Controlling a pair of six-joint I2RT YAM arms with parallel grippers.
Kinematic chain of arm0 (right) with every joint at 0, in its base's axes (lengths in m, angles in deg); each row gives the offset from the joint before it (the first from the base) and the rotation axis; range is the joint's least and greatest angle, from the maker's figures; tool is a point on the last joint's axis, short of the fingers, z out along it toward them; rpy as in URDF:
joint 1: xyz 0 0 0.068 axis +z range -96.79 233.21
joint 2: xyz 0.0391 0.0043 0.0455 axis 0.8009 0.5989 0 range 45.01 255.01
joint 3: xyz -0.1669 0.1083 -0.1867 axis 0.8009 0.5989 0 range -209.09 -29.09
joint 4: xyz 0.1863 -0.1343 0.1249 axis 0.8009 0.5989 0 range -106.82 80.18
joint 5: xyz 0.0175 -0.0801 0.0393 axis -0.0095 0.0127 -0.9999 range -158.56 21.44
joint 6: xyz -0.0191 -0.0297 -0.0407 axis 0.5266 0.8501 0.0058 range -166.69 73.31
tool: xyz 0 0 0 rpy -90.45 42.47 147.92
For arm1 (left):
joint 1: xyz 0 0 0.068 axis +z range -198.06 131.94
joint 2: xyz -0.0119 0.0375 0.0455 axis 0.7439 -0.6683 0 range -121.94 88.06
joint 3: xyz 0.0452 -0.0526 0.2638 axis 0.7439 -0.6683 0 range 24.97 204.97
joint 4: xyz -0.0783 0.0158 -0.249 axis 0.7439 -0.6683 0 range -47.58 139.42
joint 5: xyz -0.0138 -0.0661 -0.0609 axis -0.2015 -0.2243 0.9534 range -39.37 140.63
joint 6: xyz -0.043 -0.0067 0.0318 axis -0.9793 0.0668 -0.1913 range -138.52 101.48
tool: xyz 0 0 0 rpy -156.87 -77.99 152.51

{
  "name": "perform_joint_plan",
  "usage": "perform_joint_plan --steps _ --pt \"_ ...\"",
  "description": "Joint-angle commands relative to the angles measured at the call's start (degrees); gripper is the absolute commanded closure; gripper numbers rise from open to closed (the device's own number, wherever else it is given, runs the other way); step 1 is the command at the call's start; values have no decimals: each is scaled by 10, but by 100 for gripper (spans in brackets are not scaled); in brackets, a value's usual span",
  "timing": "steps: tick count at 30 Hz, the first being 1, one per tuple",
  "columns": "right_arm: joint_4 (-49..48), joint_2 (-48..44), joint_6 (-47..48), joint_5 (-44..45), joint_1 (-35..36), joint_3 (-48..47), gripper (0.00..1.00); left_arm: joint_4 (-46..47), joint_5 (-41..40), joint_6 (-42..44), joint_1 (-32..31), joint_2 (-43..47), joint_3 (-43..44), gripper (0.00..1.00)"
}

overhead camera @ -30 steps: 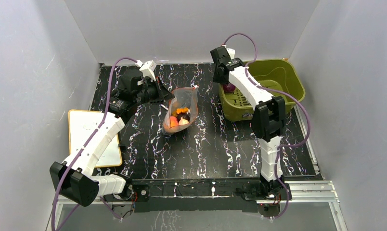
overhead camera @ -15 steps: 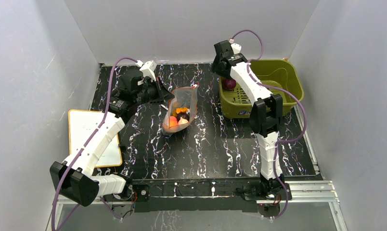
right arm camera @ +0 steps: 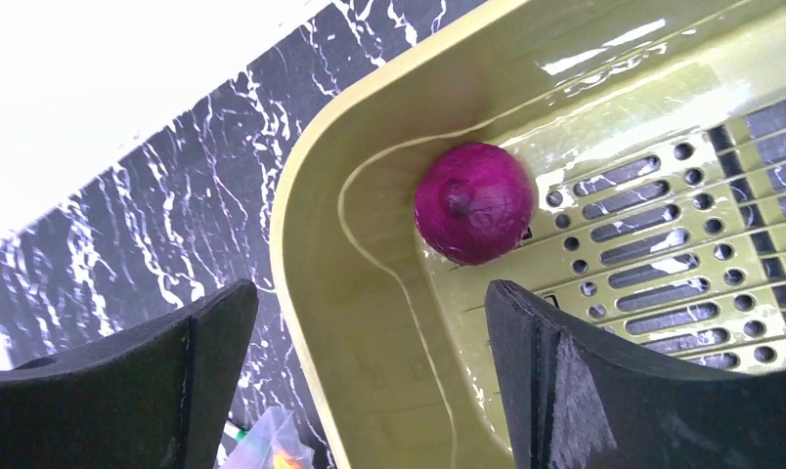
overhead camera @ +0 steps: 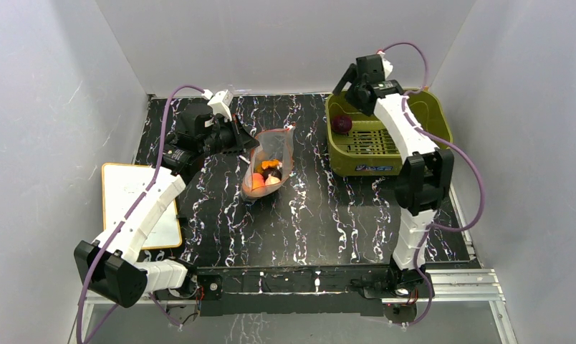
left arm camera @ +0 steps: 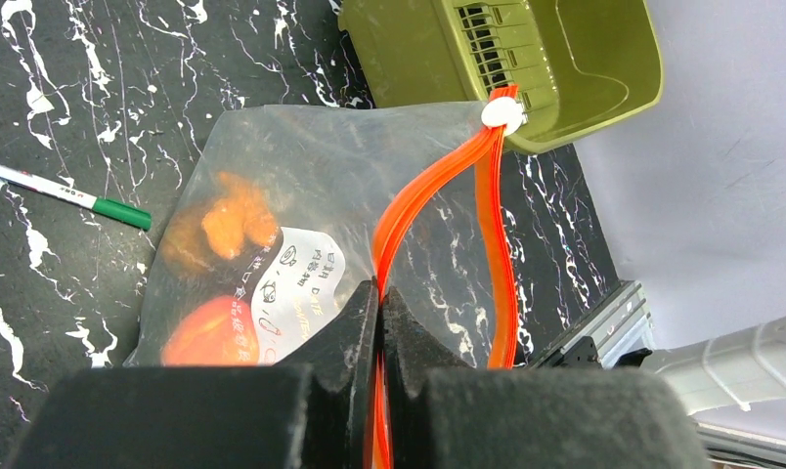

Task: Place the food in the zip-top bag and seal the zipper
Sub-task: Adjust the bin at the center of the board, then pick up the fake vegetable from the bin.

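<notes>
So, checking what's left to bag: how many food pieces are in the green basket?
1: the purple piece in a corner of the basket, near the open right gripper. The right arm covers part of the basket, so more may be hidden.

The worktop (overhead camera: 306, 222) is black with thin white veins, like marble. The basket (right arm camera: 370, 322) is olive-green, and the round food piece (right arm camera: 474, 202) in it is deep purple. The zip-top bag (left arm camera: 301, 147) is clear; its zipper (left arm camera: 418, 195) is bright red-orange with a white slider (left arm camera: 502, 113). Through the plastic show orange pieces (left arm camera: 228, 220) and an orange-red one (left arm camera: 213, 332), beside a white label (left arm camera: 296, 278) with dark print. The pen (left arm camera: 47, 188) is white with a green cap. The left arm (overhead camera: 145, 211) and the right arm (overhead camera: 403, 129) are white with black joints and purple cables (overhead camera: 405, 44); the left fingers (left arm camera: 355, 322) and the right fingers (right arm camera: 203, 332) are black.
</notes>
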Motion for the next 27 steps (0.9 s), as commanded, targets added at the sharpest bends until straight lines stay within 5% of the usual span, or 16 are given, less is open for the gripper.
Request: perform_joint_plan --steps 1,10,21,27 --pt "-94 -67 -38 -15 -23 60 15 11 -1 6 0 27 4 100" --pt "-173 -68 -76 -63 -44 155 17 6 -5 8 0 31 1 100" --pt "-192 -5 -124 -69 -46 152 2 -1 -16 14 0 35 5 100" --pt "-208 1 -158 -67 -52 195 8 -4 -20 17 0 36 2 100"
